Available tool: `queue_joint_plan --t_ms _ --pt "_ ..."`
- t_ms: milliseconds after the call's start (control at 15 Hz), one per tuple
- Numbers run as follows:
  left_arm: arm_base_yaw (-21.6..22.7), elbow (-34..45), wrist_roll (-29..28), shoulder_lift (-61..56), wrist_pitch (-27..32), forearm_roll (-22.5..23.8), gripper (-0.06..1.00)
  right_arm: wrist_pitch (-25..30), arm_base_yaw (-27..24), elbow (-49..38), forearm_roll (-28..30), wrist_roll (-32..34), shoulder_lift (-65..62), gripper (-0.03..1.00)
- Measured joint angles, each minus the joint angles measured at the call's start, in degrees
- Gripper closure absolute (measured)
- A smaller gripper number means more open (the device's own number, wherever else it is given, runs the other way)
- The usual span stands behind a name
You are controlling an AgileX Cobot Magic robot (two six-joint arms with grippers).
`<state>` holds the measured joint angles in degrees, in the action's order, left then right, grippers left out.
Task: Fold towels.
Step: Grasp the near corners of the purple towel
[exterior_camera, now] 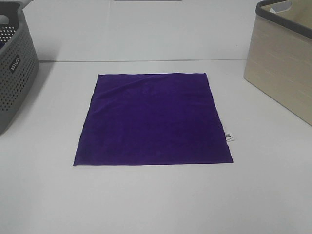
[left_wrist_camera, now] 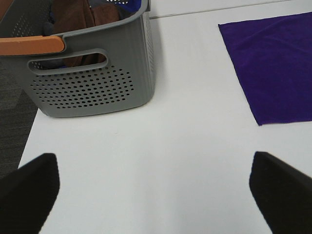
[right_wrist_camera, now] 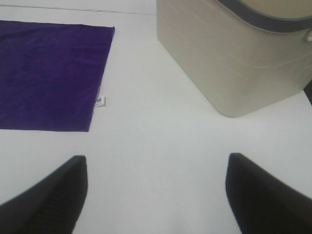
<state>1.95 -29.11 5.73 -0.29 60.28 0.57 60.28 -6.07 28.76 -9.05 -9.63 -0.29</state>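
Purple towel (exterior_camera: 153, 119) flat on table (exterior_camera: 156, 204)

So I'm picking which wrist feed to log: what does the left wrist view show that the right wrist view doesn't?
Only the left wrist view: the grey basket with an orange handle and brown cloth inside, plus the left end effector, open. Only the right wrist view: the beige bin, a small white tag, and the right end effector, open. Both: part of the purple towel lying flat on the white table.
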Motion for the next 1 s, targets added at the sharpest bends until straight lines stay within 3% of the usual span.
queue_joint_plan --t_ms 467,667,1000 --pt "0.0 0.0 0.0 0.0 0.0 0.0 -0.04 0.0 0.0 0.0 0.0 0.0 0.0 0.2" --pt "0.0 0.0 0.0 0.0 0.0 0.0 -0.04 0.0 0.0 0.0 0.6 0.9 0.0 0.01" --pt "0.0 0.0 0.0 0.0 0.0 0.0 -0.04 0.0 0.0 0.0 3.8 4.3 0.0 -0.02"
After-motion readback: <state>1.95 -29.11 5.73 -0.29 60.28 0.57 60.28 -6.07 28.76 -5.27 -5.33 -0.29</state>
